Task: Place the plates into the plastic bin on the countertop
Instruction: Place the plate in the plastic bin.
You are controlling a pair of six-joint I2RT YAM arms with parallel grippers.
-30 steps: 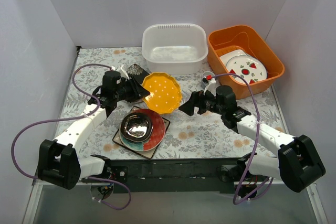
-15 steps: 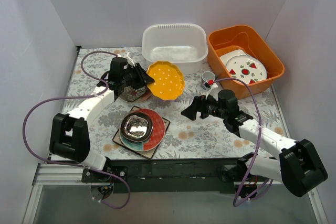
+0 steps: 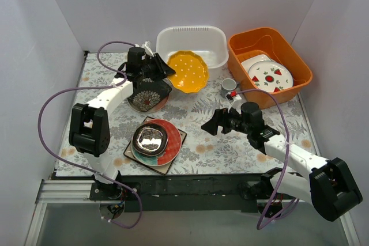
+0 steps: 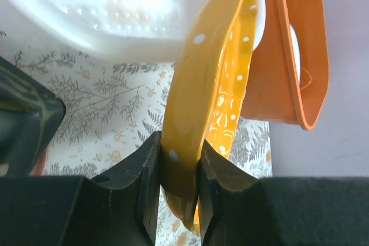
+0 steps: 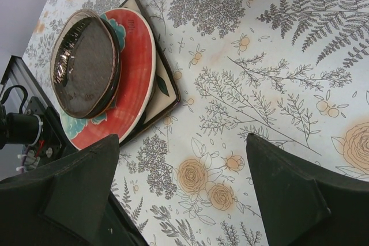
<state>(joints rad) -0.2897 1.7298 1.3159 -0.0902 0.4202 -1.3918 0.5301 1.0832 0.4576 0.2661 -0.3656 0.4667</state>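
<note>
**A:** What had changed over the last second?

**B:** The left hand (image 3: 162, 73) had carried the yellow dotted plate (image 3: 188, 71) from mid-desk up to the plastic bin (image 3: 190, 28). It was clamped on the plate's near rim. The plate was tilted on edge, and its far side overlapped the bin's front wall.

**A:** So it wasn't in yet?

**B:** No. In the left wrist view the yellow dotted plate (image 4: 210, 93) sat pinched between both fingers right at the bin's wall. I'd judge it needed a little more reach before letting go.

**A:** And the right hand (image 3: 210, 124)?

**B:** It had drifted slightly nearer, low over the desk (image 3: 202, 154), with its fingers spread wide and nothing in them.

**A:** What was left?

**B:** The stack topped by the dark brown plate (image 3: 151, 138), and the black flowered plate (image 3: 151, 93). Both were on the desk, so most of the job remained.
</note>
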